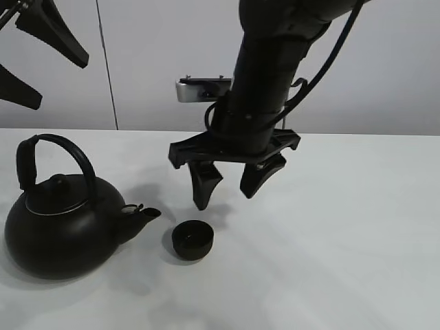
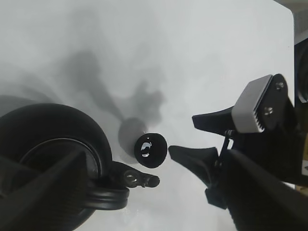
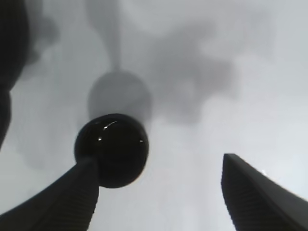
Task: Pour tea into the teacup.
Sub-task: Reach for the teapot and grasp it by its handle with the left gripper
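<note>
The teacup is a small matte-black cup standing upright on the white table, just off the spout of the black kettle. My right gripper hangs open and empty above and slightly behind the cup. In the right wrist view the cup lies by one finger, apart from the other. My left gripper is open and empty, high at the far left above the kettle. The left wrist view shows the cup, the kettle and the right gripper.
The white table stretches right and forward of the cup. The kettle's arched handle stands upright. A grey wall stands behind the table. The right arm's body rises over the middle of the table.
</note>
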`<action>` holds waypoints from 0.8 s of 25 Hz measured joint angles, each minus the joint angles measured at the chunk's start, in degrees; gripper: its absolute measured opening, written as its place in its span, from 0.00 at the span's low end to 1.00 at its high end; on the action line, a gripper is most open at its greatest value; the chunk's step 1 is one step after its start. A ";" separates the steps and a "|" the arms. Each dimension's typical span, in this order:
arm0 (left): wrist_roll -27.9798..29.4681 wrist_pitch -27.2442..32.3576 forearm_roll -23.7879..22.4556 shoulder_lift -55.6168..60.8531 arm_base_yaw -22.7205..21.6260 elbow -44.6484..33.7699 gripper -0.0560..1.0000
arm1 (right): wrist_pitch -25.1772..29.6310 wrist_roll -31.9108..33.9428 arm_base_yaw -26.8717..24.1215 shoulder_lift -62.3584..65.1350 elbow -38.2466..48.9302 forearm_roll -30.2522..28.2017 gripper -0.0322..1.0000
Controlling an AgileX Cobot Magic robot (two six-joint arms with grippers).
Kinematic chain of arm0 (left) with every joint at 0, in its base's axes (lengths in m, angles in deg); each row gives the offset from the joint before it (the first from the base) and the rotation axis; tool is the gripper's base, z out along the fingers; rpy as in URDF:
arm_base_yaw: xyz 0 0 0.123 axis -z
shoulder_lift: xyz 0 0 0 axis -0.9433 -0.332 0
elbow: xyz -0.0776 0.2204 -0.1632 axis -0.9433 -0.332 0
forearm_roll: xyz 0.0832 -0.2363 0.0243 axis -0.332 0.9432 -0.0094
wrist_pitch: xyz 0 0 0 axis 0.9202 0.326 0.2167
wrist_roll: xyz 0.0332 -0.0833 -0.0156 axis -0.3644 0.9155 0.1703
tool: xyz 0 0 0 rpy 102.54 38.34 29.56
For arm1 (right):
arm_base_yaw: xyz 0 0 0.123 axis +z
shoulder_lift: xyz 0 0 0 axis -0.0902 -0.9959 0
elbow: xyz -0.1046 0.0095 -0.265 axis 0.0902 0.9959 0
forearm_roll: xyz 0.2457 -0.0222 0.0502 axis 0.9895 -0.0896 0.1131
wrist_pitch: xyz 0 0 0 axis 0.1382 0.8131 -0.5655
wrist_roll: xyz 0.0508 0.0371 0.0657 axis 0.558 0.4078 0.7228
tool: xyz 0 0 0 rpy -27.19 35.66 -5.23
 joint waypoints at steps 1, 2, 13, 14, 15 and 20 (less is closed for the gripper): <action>0.00 0.00 0.00 0.00 0.00 0.00 0.58 | 0.31 0.56 -0.88 0.42 0.00 -0.50 0.51; 0.00 -0.07 0.00 0.00 0.00 0.00 0.58 | 0.62 1.20 -1.74 0.87 0.00 -0.80 0.51; 0.00 -0.22 0.00 0.00 0.00 0.00 0.58 | 4.16 6.36 -24.53 15.47 0.00 -16.82 0.51; 0.00 -0.22 0.00 0.00 0.00 0.00 0.58 | 4.94 6.55 -27.65 17.26 0.00 -18.52 0.51; 0.00 -0.22 0.00 0.00 0.00 0.00 0.58 | 5.94 6.56 -30.76 19.59 0.00 -19.90 0.51; 0.00 -0.22 0.00 0.00 0.00 0.00 0.58 | 10.53 5.56 -44.70 32.55 0.05 -22.84 0.51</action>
